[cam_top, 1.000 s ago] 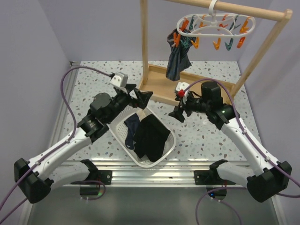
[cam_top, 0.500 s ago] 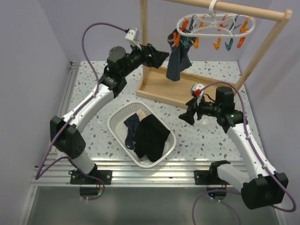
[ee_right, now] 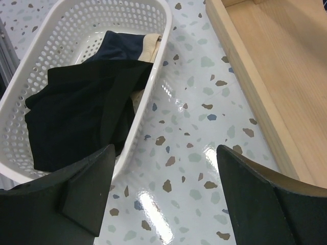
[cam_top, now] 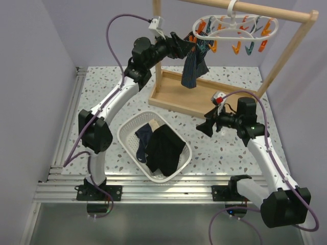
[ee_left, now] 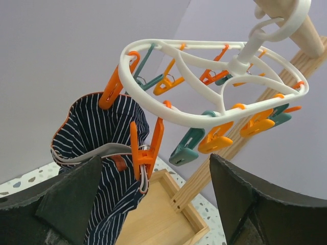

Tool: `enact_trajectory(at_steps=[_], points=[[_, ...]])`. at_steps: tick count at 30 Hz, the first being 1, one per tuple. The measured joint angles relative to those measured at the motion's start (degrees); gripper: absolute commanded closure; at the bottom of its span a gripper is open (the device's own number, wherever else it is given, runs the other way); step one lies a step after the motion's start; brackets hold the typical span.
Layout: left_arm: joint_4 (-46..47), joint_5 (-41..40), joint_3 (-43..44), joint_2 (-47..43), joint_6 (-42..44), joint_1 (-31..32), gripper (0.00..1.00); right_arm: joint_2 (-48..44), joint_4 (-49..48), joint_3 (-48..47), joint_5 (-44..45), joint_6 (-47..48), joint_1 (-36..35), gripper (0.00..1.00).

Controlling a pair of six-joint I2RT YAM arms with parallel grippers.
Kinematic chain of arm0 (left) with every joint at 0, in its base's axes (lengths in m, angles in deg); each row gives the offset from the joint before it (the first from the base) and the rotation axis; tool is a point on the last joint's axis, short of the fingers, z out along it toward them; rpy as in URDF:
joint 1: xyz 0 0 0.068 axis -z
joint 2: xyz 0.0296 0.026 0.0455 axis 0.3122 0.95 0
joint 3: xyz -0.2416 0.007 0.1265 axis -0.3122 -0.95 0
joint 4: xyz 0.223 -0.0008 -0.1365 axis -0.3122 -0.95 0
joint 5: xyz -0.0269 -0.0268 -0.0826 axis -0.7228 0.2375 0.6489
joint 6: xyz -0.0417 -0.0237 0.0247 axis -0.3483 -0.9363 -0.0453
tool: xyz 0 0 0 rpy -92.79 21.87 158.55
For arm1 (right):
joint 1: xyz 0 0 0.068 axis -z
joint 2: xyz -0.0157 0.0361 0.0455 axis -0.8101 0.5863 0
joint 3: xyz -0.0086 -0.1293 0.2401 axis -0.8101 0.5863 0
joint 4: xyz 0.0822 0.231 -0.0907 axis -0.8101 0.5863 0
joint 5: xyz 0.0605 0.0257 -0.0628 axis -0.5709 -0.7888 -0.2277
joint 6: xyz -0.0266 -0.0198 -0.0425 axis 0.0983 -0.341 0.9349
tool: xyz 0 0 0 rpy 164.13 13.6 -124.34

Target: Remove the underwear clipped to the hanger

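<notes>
Left arm is facing the striped underwear on the hanger
Top view: the left fingers (cam_top: 185,45) are hovering just beside the striped underwear (cam_top: 193,66), which is dangling lengthwise down from the hanger (cam_top: 235,28); the right fingers (cam_top: 203,125) are idling well apart, some way above the surface (cam_top: 102,92); left wrist: fingers (ee_left: 71,204) are standing spread, underwear lying ahead-left under an orange clip (ee_left: 145,148); right wrist: fingers (ee_right: 87,189) are gaping, holding nothing.

Basket: your white perforated basket (cam_top: 126,144) sits at about 7 o'clock from the table's centre, near the front edge.
Wooden frame: look to 12–2 o'clock; a top rail (cam_top: 276,11) on posts, standing on a shallow wooden tray (cam_top: 171,94).
Table: you have a glossy speckled terrazzo top (cam_top: 214,153).
Mounting rail: aluminium bar (cam_top: 168,193) along 6 o'clock.
</notes>
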Motion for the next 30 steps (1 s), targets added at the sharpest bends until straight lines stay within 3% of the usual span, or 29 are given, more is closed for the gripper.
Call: enact_trajectory(at_steps=[22, 30], points=[[-0.37, -4.39, 11.89, 9.4, -1.49, 0.94, 0.25, -0.59, -3.37, 2.05, -1.4, -2.4, 1.66, 0.16], [-0.74, -8.92, 12.98, 10.47, 1.51, 3.5, 0.36, -0.59, -3.32, 2.08, -1.42, -2.38, 1.97, 0.16]])
